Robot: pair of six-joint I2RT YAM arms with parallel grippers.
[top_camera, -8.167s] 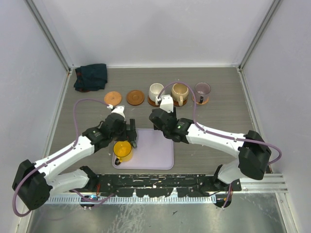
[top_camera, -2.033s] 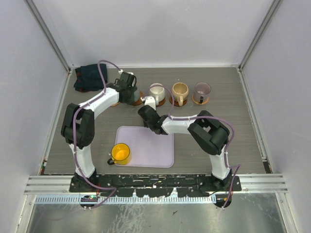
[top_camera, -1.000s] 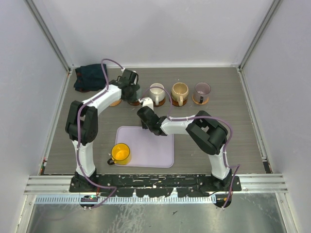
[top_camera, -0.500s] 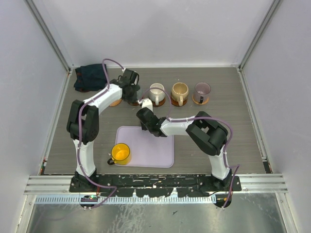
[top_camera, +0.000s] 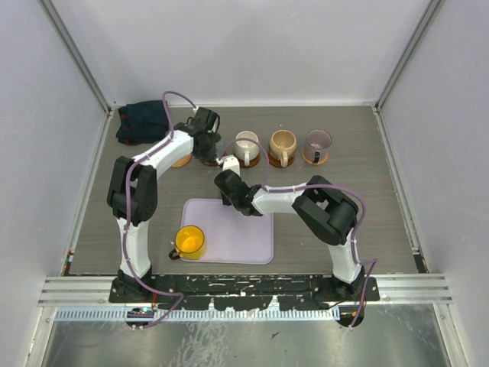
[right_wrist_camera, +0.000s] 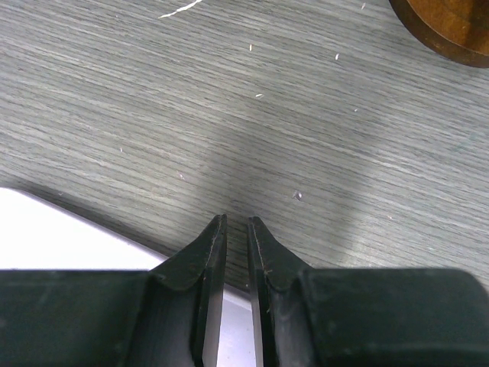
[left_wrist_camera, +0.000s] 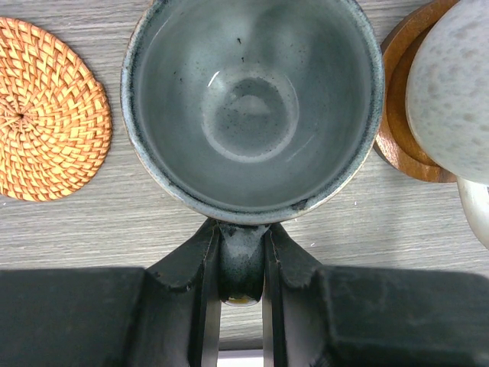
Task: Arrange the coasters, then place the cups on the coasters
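Coasters (top_camera: 181, 160) sit in a row behind the lavender tray (top_camera: 237, 233). The woven coaster (left_wrist_camera: 46, 115) at the left end is bare. Just right of it, the left gripper (left_wrist_camera: 242, 252) clamps the handle of the grey-green cup (left_wrist_camera: 252, 107); whether the cup is seated on a coaster cannot be told. Further right, the white cup (top_camera: 247, 144), tan cup (top_camera: 283, 142) and purple-grey cup (top_camera: 318, 141) each stand on a coaster. Judged remaining: release this cup, then move the yellow cup (top_camera: 189, 240) from the tray's front-left corner. The right gripper (right_wrist_camera: 236, 229) hovers at the tray's back edge, fingers narrow, empty. Clearance is tight against the white cup; bare table (top_camera: 344, 199) lies right of the tray.
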